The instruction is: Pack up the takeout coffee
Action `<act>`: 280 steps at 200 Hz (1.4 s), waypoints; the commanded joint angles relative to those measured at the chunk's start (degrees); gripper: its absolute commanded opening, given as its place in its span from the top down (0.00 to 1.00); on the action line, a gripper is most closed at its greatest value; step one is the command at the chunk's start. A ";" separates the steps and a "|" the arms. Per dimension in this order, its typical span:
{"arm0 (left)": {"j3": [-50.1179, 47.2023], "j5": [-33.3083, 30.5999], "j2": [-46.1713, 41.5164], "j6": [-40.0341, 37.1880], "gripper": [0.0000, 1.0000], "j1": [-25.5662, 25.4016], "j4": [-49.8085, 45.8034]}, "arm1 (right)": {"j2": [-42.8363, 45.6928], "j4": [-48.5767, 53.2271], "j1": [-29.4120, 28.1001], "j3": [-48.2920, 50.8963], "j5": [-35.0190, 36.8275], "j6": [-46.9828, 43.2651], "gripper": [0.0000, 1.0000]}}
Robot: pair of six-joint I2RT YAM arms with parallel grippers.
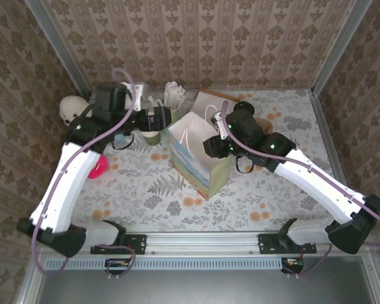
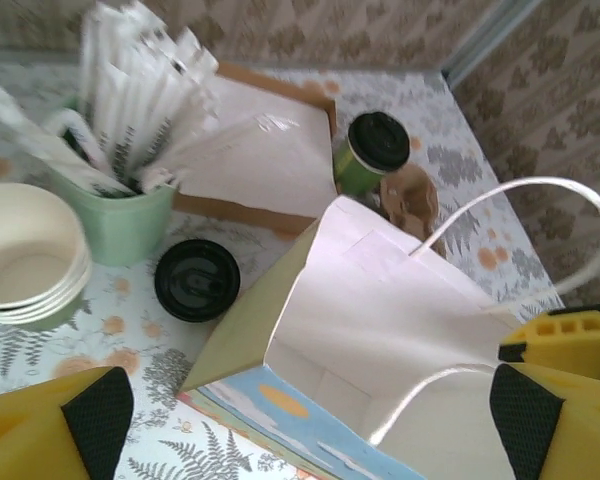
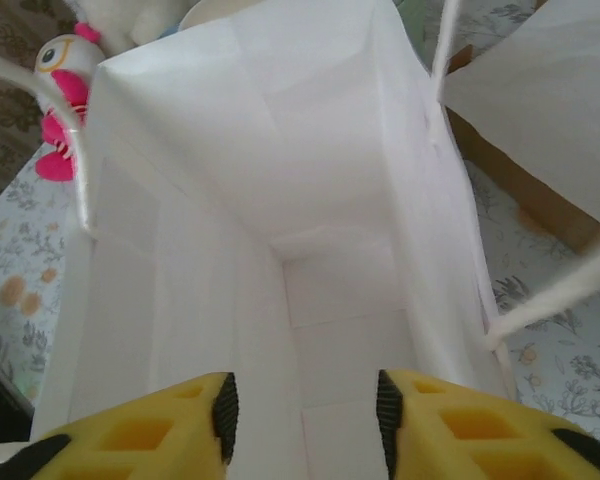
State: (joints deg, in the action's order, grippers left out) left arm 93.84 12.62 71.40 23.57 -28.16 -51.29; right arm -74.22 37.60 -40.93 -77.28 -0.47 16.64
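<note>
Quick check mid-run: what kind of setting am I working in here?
Likely a mock café takeout counter: a lidded coffee cup, wrapped straws in a holder, stacked paper cups and an open paper bag.

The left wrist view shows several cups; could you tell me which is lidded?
The dark-green cup beyond the bag, black-capped; the stacked cups are open, the pale-green one holds straws.

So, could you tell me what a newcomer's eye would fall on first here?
An open paper bag stands in the middle, its white inside empty, with the right gripper open over its mouth. Just beyond it stands the black-lidded takeout coffee, not yet packed.
</note>
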 commanded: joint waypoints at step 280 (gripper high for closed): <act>-4.28 16.30 12.42 -10.71 0.03 2.71 10.20 | -18.57 -4.95 35.83 5.46 -11.23 -22.30 0.01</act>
State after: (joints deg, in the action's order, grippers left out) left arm 90.26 26.74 83.77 9.54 -24.08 -45.06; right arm -89.67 28.77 -6.17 -66.81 -8.62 28.47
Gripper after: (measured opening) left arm 0.973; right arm 0.999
